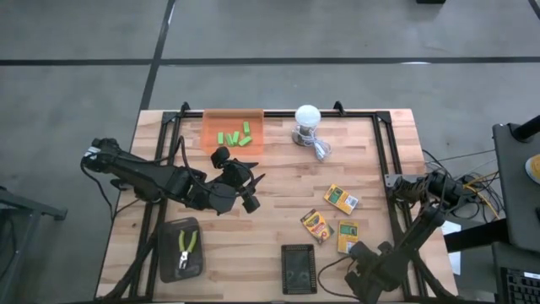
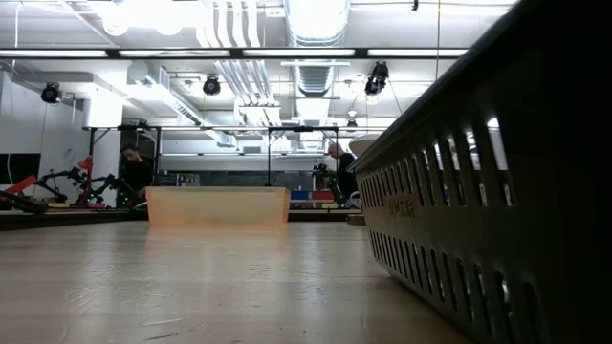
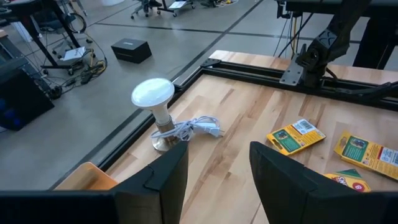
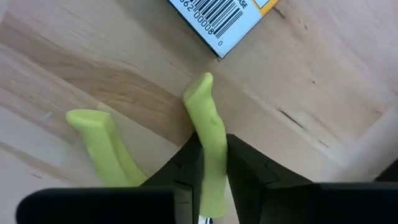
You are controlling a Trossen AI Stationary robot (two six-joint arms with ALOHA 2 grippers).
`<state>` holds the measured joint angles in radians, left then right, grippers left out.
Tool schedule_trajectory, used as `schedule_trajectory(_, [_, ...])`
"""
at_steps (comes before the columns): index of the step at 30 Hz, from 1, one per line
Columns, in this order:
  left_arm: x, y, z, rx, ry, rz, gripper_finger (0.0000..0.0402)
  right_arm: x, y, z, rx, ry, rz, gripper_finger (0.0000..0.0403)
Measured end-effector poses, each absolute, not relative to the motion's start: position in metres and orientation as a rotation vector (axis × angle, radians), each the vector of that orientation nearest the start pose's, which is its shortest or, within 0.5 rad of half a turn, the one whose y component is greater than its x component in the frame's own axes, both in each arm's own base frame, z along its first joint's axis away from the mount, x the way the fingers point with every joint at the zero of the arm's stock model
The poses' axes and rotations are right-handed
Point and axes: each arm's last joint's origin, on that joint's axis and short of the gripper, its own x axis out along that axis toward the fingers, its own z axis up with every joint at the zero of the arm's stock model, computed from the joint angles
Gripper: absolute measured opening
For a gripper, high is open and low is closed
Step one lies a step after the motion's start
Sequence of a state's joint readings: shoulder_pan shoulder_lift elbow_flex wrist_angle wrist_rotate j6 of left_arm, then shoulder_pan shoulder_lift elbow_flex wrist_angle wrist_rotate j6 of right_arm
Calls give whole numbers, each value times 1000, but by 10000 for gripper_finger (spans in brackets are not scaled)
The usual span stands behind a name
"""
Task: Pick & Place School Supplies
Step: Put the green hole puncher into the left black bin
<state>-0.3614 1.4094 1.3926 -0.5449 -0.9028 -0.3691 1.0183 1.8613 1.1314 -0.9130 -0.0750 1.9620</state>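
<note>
Wooden table [image 1: 278,186], right claw [image 4: 211,180] clamped on one pliers handle [image 4: 208,134], left claw [image 3: 217,180] open, empty.

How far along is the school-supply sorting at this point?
Done: small bright-green rectangular blocks lie in the orange tray, and one green-handled plier tool lies in the black tray.
In hand: the right gripper clamps a second plier tool by one handle.
Remaining: three yellow-and-green crayon boxes on the table.
The left gripper hovers open.
</note>
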Motion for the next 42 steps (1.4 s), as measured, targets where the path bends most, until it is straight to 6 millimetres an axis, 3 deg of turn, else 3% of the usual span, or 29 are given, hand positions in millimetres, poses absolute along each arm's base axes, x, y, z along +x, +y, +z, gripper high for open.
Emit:
schedule_trajectory(13, [285, -83, 374, 8, 361, 595, 177, 169, 276, 163, 781, 1463, -823, 57])
schedule_trajectory(21, [284, -83, 375, 93, 386, 578, 177, 175, 279, 192, 784, 1319, -839, 58])
schedule_trajectory(26, [283, -82, 383, 91, 367, 574, 177, 182, 279, 217, 805, 1162, -790, 58])
schedule_trajectory(34, [283, -83, 391, 58, 350, 535, 177, 199, 270, 260, 759, 773, -757, 58])
schedule_trajectory(42, [284, -84, 391, -56, 323, 521, 177, 228, 235, 294, 667, 536, -847, 58])
